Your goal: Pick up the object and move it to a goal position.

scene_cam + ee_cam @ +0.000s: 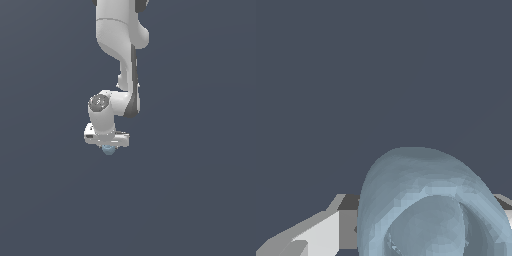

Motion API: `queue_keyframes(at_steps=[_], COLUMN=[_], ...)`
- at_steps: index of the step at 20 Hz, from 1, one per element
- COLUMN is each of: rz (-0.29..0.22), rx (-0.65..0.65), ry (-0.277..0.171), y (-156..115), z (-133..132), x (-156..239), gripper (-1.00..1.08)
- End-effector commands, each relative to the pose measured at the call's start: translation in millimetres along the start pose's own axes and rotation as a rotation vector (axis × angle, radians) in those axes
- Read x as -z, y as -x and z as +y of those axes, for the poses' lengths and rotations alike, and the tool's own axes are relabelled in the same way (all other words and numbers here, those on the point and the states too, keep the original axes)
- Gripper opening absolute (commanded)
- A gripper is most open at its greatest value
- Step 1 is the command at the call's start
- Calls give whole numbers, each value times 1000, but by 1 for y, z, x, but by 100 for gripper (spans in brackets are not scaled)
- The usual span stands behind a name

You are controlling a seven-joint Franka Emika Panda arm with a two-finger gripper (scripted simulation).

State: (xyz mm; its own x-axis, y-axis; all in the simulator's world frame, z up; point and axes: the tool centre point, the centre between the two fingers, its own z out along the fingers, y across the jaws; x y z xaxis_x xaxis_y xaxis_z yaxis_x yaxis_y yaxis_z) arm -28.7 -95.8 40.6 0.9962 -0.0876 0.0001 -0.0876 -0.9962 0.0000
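The object (108, 149) is a small pale blue-grey rounded lump that peeks out just under the white gripper (107, 144) in the exterior view. In the wrist view the object (426, 200) fills the near part of the picture, swirled and dimpled. It sits between the two fingers: one grey-white finger (321, 232) presses against one side, and the edge of the other finger (506, 212) shows on the other side. The jaws are closed on the object. The hand hides most of it in the exterior view.
A plain dark blue-grey surface (200, 200) lies all around. The white arm (120, 45) comes down from the top of the exterior view, above the gripper. No other objects show.
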Motion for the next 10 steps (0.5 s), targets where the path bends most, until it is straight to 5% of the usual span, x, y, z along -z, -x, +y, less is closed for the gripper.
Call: queue_keyframes(at_steps=[1,10], rz=[0,0], rx=[0,0], ry=[0,0], y=[-1,-10], z=[0,-5], x=[3,43], gripper=[-100,-100])
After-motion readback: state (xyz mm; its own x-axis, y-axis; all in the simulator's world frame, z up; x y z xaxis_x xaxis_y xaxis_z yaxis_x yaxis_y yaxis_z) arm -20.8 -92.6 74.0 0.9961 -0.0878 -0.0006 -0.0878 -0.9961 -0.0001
